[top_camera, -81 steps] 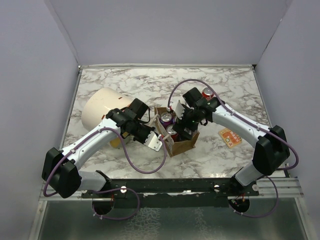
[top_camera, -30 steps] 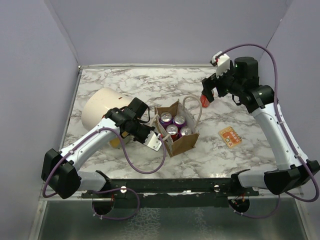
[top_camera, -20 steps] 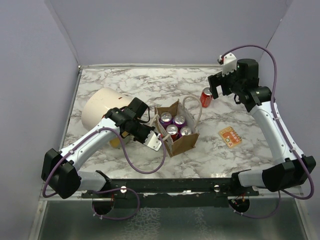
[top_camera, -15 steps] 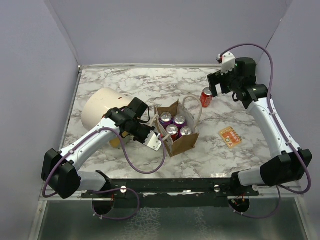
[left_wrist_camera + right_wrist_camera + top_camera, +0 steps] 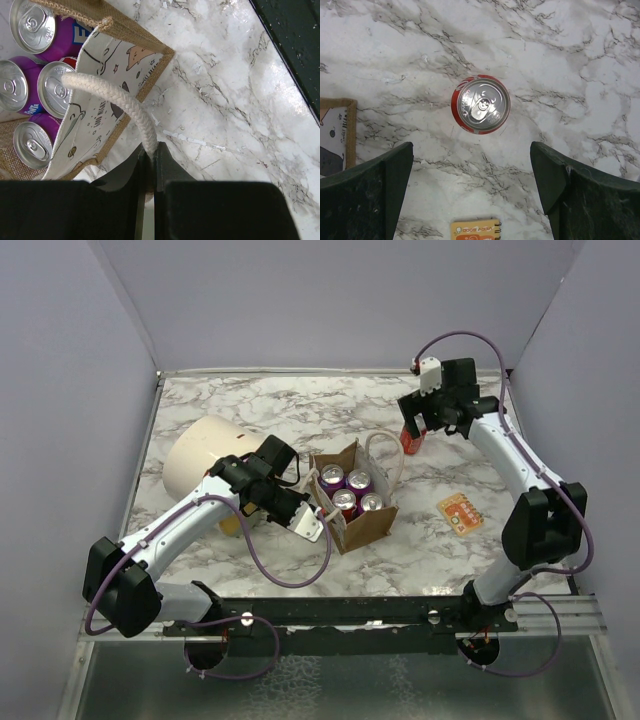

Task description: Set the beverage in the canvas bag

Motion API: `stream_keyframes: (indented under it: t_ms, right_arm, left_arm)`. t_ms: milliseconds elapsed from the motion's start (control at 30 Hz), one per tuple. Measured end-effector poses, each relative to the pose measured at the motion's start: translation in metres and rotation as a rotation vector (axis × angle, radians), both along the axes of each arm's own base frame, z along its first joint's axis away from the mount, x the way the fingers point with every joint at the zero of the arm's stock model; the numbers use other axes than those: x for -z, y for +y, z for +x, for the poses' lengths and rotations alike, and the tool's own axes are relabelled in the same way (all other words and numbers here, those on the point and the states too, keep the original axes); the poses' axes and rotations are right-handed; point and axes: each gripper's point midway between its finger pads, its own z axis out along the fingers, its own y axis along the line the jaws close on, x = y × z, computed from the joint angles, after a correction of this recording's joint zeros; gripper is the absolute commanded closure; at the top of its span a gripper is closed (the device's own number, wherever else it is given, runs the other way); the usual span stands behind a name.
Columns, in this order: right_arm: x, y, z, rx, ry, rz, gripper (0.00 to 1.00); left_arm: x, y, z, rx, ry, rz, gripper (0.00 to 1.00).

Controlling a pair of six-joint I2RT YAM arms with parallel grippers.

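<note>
Right gripper (image 5: 472, 172) spread wide, red can (image 5: 480, 103) upright directly below it, untouched, path clear. Canvas bag (image 5: 365, 527) off to its left, purple cans (image 5: 347, 488) inside. Left gripper (image 5: 149, 152) clenched on the rope handle (image 5: 122, 100).

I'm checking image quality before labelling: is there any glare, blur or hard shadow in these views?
Left wrist view: sheen on the marble table near the dark edge; the left fingers pinching the rope handle are dark and soft. Right wrist view: the red can is sharp, its lid shiny; the right fingers look slightly soft. Top view: even light, faint shadows.
</note>
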Motion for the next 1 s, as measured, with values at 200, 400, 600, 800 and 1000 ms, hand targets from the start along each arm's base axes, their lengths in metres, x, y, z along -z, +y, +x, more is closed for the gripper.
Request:
stream_keyframes:
  t_ms: [200,400,600,800,1000]
  right_arm:
    - [0.019,0.001,0.011,-0.001,0.036,-0.01,0.0]
    - [0.037,-0.003,0.028,0.005,0.062,-0.014,0.0]
    - [0.051,-0.005,0.039,0.005,0.088,-0.004,0.0]
    - [0.066,-0.003,0.047,-0.019,0.123,0.031,0.0]
    - [0.083,0.003,0.045,-0.045,0.17,0.063,0.09]
  left_arm:
    - [0.0,0.0,0.0,0.0,0.0,0.0,1.0]
    - [0.0,0.0,0.0,0.0,0.0,0.0,1.0]
    - [0.0,0.0,0.0,0.0,0.0,0.0,1.0]
    - [0.0,0.0,0.0,0.0,0.0,0.0,1.0]
    - [0.0,0.0,0.0,0.0,0.0,0.001,1.0]
